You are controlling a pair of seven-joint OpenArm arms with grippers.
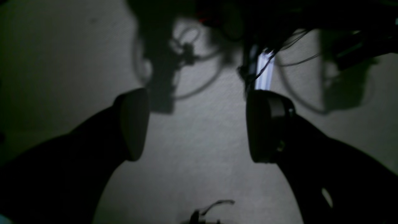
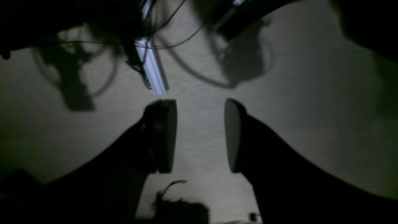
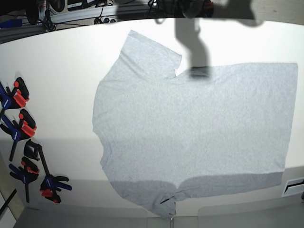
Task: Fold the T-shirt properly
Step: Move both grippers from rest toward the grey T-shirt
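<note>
The T-shirt [image 3: 190, 137] lies spread flat on the white table [image 3: 57, 71] in the base view, plain light grey side up. Its hem is at the right and its neck edge at the left. One sleeve [image 3: 147, 57] points to the back, the other [image 3: 156, 199] reaches the front edge. Neither arm shows in the base view; a shadow falls across the shirt's back edge. In its wrist view my left gripper [image 1: 199, 124] is partly open over a pale, finely textured surface, nothing between its fingers. My right gripper [image 2: 200, 135] is open too, with a narrower gap, also empty.
Several blue and black clamps with red handles [image 3: 21, 128] lie along the table's left edge. A metal rail with cables [image 3: 85, 16] runs behind the table. A small white vent-like part [image 3: 294, 185] sits at the front right corner. Dangling cables [image 1: 279, 59] and arm shadows cross both wrist views.
</note>
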